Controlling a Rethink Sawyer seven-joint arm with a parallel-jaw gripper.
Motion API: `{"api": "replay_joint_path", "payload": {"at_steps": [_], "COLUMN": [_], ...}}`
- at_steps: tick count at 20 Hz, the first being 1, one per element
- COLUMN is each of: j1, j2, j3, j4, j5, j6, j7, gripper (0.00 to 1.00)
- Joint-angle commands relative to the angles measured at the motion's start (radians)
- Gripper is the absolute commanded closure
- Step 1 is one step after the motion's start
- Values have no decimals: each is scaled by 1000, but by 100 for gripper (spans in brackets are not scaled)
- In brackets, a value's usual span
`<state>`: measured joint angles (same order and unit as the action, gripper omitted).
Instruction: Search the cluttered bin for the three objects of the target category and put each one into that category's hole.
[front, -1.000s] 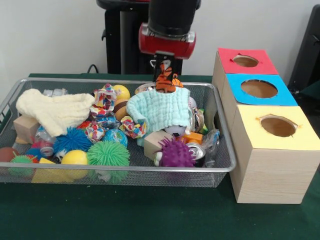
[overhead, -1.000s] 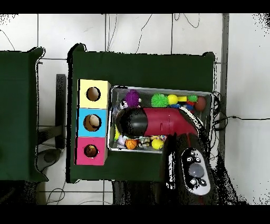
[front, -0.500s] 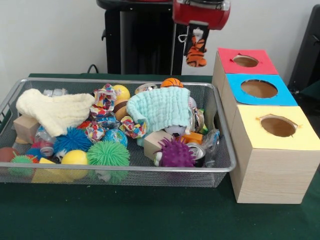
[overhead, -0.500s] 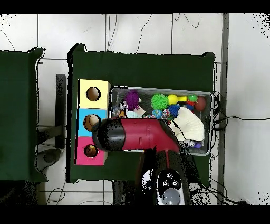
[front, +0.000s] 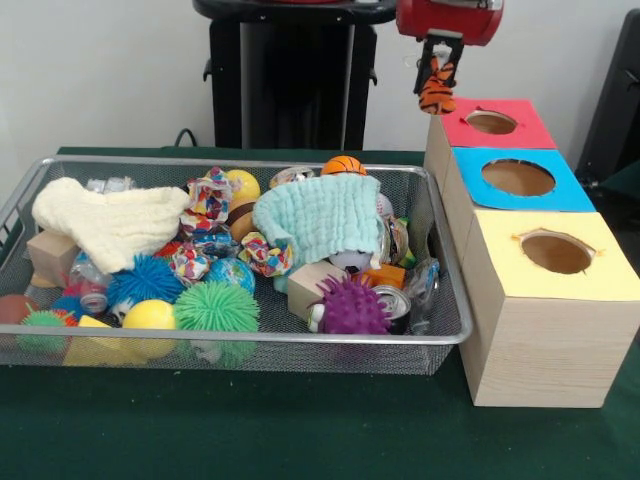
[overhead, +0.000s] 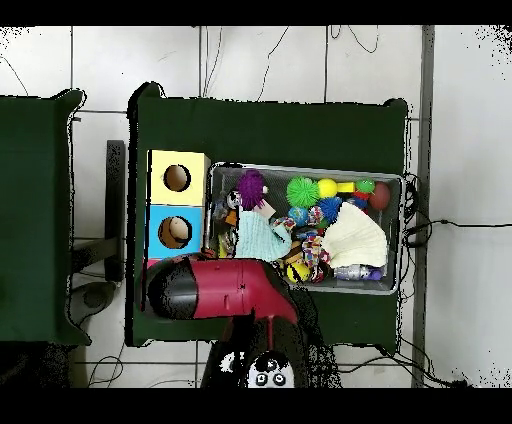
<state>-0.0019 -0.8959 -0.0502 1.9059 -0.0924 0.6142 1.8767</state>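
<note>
Jaws (front: 437, 62) clamped on tiger toy (front: 436, 90), dangling beside red box (front: 520, 128)

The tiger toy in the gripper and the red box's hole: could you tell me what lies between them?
Nothing: in the front view the tiger toy hangs from the gripper, with only open air before the red box's hole.

Red hole (front: 491, 122) hidden from above — bin (front: 440, 330) crammed, no gaps.

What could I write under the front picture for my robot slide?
The gripper holds a striped tiger toy in the air beside the red-topped box, with the toy-filled wire bin below.
</note>
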Motion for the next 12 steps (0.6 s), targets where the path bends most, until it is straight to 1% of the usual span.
{"api": "replay_joint_path", "payload": {"at_steps": [1, 5, 7, 10, 12], "j1": [59, 89, 95, 123, 135], "j2": [31, 52, 74, 104, 106], "j3": [-58, -59, -51, -61, -66], "j4": [208, 264, 290, 308, 326], "j5": [70, 96, 109, 121, 129], "j6": [-210, -303, -364, -424, -448], "j7": [354, 370, 381, 403, 406], "gripper": [100, 100, 100, 100, 100]}}
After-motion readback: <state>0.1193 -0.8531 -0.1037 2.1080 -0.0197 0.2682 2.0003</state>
